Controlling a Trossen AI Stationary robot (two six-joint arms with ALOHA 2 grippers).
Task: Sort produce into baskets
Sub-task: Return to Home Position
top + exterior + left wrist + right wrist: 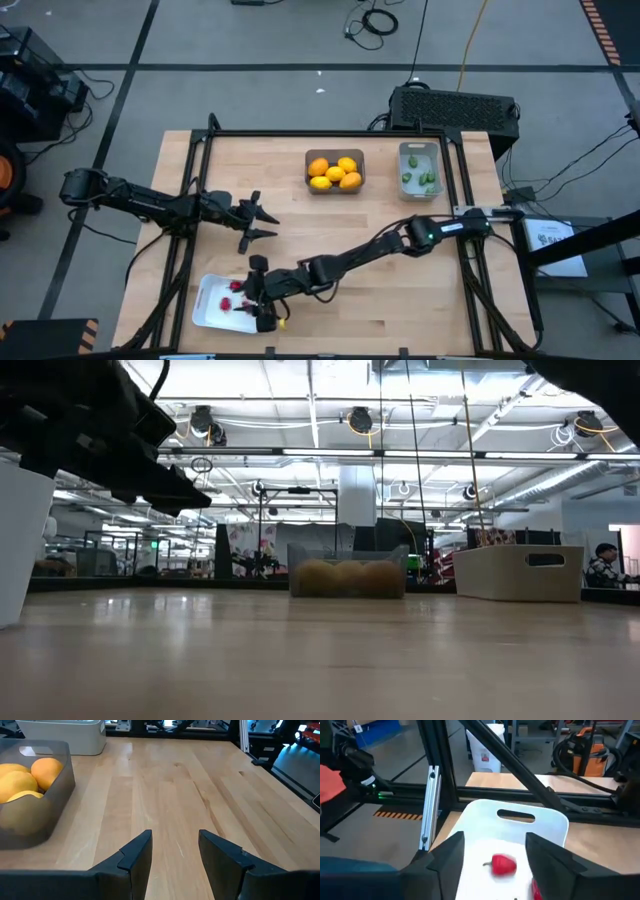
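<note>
High view: we judge the sorting unfinished, a yellow piece remains at the white tray's edge. Round fruits (335,172) sit in the dark grey bin (335,151) at twelve o'clock, red pieces (237,286) in the white tray (205,312) at seven. The right gripper (260,295) above it and the left gripper (274,225) at nine both have jaws apart, empty.

I get bright, even light from the ceiling strip lamps (330,453), a soft sheen on the table (165,780) ahead of the left gripper (175,837), and an arm (90,440) close to the low camera backlit nearly black.
</note>
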